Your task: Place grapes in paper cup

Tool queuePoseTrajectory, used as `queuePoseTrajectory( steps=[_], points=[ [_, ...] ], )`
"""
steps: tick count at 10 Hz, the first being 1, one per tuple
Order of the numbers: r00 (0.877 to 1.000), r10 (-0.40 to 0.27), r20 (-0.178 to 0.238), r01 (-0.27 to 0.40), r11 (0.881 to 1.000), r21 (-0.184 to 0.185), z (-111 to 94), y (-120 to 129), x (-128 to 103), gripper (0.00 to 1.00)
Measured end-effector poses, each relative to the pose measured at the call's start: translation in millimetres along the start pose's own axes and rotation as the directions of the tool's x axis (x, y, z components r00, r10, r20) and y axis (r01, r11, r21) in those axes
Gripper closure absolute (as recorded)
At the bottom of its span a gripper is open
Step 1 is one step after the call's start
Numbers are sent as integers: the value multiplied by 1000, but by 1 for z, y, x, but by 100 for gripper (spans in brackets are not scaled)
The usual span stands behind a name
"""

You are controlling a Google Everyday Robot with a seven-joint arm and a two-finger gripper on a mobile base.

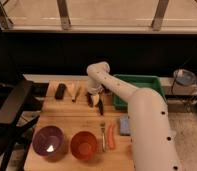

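Camera view: the gripper point(94, 98) sits low over the far middle of the bench point(67, 117), at the end of the pale arm point(117, 87) that bends back across the scene. Whether it is clenched, released or grasping something I cannot tell.

Right against the gripper, on its camera side, lies a dark elongated shape point(99, 107). It could be the grapes or a black-handled tool, and I cannot say which, so I cannot place the grapes with certainty. Just left of the gripper lies a tan stick point(77, 93). Next comes the paper cup point(71, 88), as I take the pale cream shape there to be. It seems to lie on its side, close beside a dark block point(60, 90) further left. To the gripper's right stands a green tray point(142, 78). Well toward the camera from the gripper are a purple bowl point(47, 140), an orange bowl point(83, 145), a fork point(103, 136), an orange-red stick point(111, 136) and a blue sponge point(124, 125).

The main danger, as I judge it, is a wrong pick, since dark things crowd the gripper and the tool could be taken for the fruit. A light cup is easily nudged by a passing arm and may roll. If it truly lies on its side, grapes let go above it would land on the bench. A loose bunch may also slip from a shallow hold.
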Motion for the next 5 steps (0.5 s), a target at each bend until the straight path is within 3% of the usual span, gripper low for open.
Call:
queuePoseTrajectory(
  steps=[5],
  points=[
    [1000,6,-8,-6,1000,-1,-7,3,6,96]
  ],
)
